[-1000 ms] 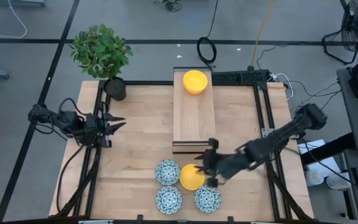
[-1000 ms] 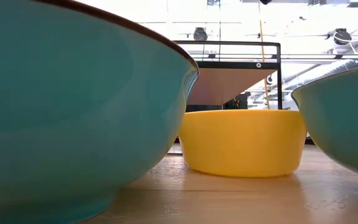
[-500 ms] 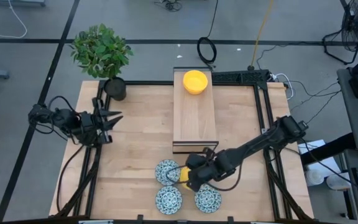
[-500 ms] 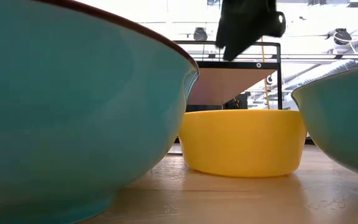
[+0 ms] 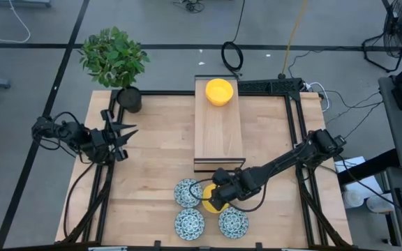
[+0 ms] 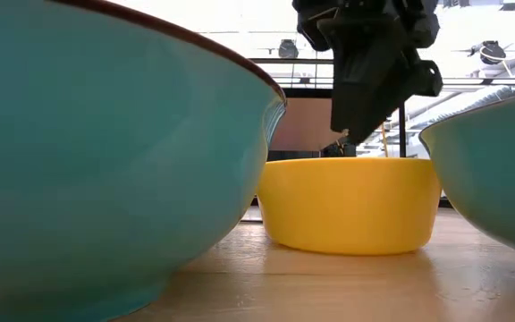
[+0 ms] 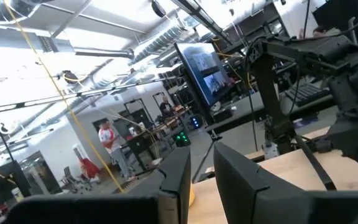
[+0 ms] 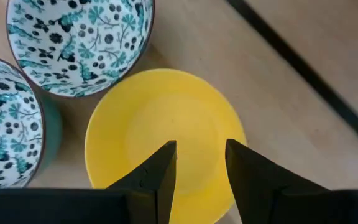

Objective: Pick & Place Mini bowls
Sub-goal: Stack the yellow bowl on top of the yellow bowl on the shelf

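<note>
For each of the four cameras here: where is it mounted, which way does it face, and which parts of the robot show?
High: overhead, looking straight down; both arms, table.
Low: tabletop level, facing the yellow bowl; right gripper descends above it.
Left wrist: faces the room; left gripper fingers apart.
Right wrist: looks down into the yellow bowl; right gripper open.
Shared: high, low and right wrist views show that bowl.

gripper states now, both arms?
Left gripper: open, empty, waiting at the table's left edge.
Right gripper: open, empty, just above the yellow bowl.
</note>
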### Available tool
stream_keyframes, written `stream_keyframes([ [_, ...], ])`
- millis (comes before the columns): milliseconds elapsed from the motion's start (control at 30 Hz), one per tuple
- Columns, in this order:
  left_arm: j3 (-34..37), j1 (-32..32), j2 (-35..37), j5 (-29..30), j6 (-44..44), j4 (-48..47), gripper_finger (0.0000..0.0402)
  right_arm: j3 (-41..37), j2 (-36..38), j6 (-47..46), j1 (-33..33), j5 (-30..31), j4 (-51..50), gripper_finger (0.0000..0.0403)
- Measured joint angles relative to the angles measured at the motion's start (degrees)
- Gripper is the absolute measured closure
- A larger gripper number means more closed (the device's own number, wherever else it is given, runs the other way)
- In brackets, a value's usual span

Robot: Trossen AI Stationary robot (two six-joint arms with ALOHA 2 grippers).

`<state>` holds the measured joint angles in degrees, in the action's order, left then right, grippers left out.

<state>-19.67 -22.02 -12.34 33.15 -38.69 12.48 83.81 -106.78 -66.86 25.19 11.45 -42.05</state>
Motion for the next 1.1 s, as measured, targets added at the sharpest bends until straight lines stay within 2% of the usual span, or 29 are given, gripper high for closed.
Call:
stream_keyframes([
  [100, -0.01, 0.0, -0.02, -0.07, 1.47, 1.42, 0.0325, -1.53, 0.07, -2.86, 0.0, -2.46, 0.16, 0.0277],
  [267, -0.01, 0.0, -0.02, -0.1, 4.89, 1.28, 0.0325, -3.9, 0.02, -6.09, -0.07, -2.79, -0.7, 0.0277],
  [533, -0.01, 0.0, -0.03, -0.11, 6.97, -0.52, 0.0325, -3.96, 0.02, -6.15, -0.11, -3.33, -1.28, 0.0277],
  [700, -0.01, 0.0, -0.04, -0.11, 8.83, -0.87, 0.0325, -4.0, 0.02, -6.44, -0.11, -7.1, -1.53, 0.0277],
  [1100, -0.01, 0.0, -0.04, -0.11, 9.21, -0.93, 0.0325, -4.34, 0.02, -7.6, -0.34, -7.09, -4.94, 0.0277],
])
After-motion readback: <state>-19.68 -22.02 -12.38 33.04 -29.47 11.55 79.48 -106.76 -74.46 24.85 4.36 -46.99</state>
